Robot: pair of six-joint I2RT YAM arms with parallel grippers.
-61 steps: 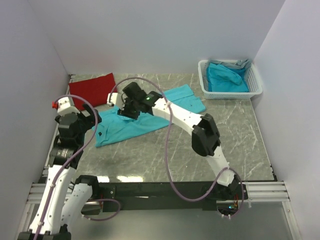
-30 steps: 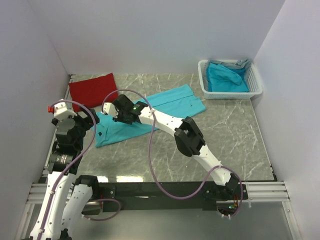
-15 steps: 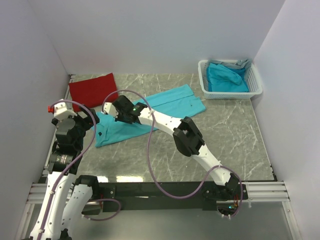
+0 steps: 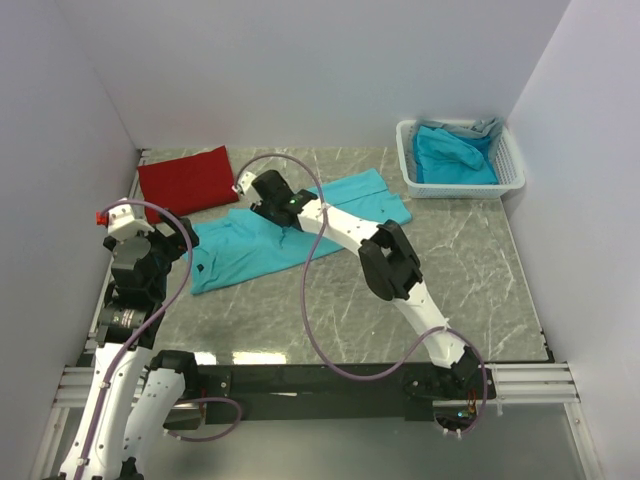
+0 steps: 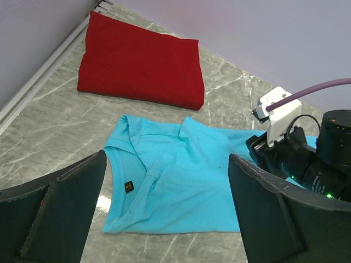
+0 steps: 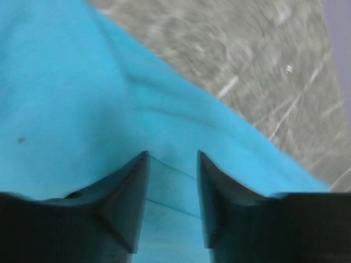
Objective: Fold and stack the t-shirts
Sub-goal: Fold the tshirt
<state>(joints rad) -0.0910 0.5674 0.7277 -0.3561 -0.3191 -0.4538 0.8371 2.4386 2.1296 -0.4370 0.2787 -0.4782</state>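
Observation:
A turquoise t-shirt (image 4: 240,250) lies spread on the marble table, its collar to the left, with a small dark chest mark (image 5: 129,187). My right gripper (image 4: 265,205) reaches far left onto the shirt's back edge. In the right wrist view its jaws (image 6: 173,159) stand partly apart with the turquoise cloth (image 6: 82,82) below them and creases running to the tips. A folded red t-shirt (image 4: 185,180) lies at the back left. My left gripper (image 4: 175,240) hangs wide open and empty just left of the shirt (image 5: 181,186).
A white slatted basket (image 4: 410,160) at the back right holds another turquoise shirt (image 4: 455,155) and a grey cloth (image 4: 485,127). White walls close in the table on the left, back and right. The right arm's purple cable loops over the table's middle.
My right gripper has moved from the shirt's left middle back and to the right, to its far edge. The shirt's left part looks about the same. The left arm has stayed put.

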